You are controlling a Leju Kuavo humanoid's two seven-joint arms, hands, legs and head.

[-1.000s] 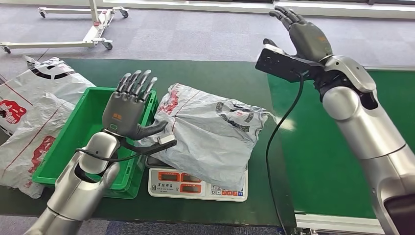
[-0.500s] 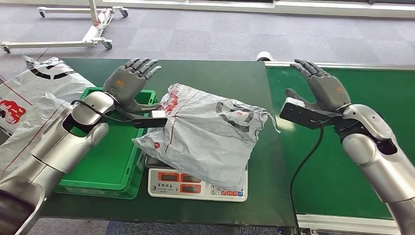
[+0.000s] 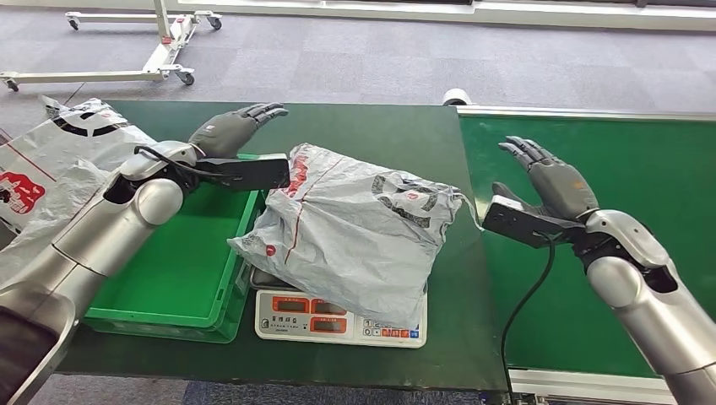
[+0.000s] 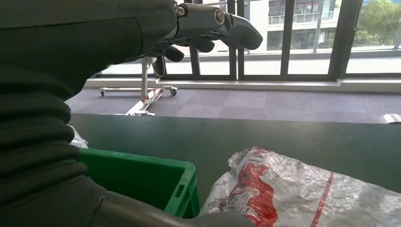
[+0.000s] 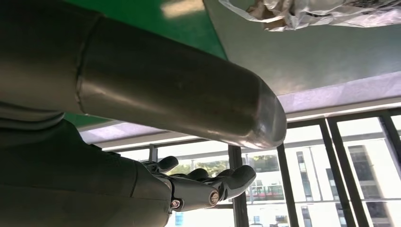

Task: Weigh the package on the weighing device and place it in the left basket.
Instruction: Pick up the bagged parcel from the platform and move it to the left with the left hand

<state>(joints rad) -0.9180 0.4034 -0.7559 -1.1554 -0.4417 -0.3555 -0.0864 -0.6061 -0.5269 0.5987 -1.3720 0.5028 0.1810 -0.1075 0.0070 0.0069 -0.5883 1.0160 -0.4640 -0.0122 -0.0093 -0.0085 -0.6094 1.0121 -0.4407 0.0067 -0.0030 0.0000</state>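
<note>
Grey package [image 3: 355, 232] is seated on the scale [image 3: 338, 318], between both hands. Left hand [image 3: 230, 131] fingers are spread, nothing held, above the green basket [image 3: 181, 278] beside the package. Right hand [image 3: 553, 177] fingers are likewise spread and empty, just off the package's right side.

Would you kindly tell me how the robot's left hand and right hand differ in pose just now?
The left hand hovers over the green basket's far rim, fingers pointing mostly right; the right hand is raised over the green conveyor belt, fingers pointing level, forward and left. Both are open, flanking the grey package on the scale.
</note>
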